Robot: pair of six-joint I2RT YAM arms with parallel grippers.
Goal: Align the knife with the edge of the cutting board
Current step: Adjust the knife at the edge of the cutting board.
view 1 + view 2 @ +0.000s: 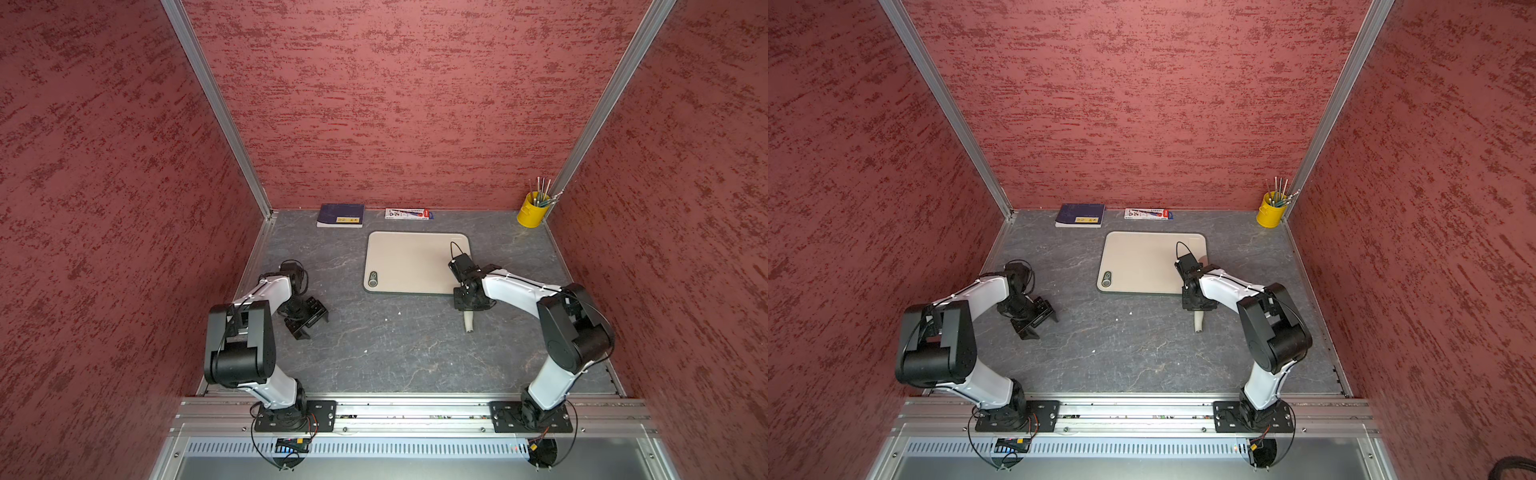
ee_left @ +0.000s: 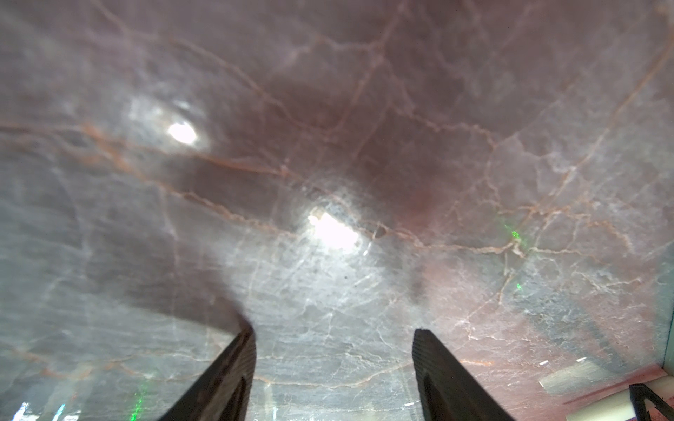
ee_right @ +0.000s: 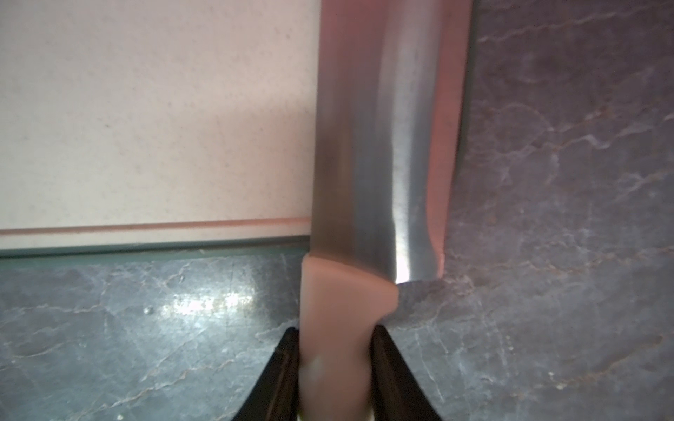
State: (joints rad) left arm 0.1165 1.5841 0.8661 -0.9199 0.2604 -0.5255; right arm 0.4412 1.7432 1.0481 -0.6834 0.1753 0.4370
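Observation:
The beige cutting board [image 1: 409, 262] [image 1: 1140, 262] lies flat at the back middle of the table. The knife [image 3: 383, 127] rests with its shiny blade along the board's right side, close to that edge. Its pale handle [image 1: 468, 323] [image 1: 1199, 323] sticks out past the board's near edge over the table. My right gripper [image 3: 334, 331] [image 1: 468, 307] is shut on the handle, both fingers pressed against its sides. My left gripper [image 2: 333, 331] [image 1: 312, 326] hangs open over bare table left of the board, holding nothing.
A dark blue book [image 1: 340, 215] and a white packet [image 1: 409, 213] lie against the back wall. A yellow cup [image 1: 530, 212] of thin tools stands in the back right corner. Red walls close in three sides.

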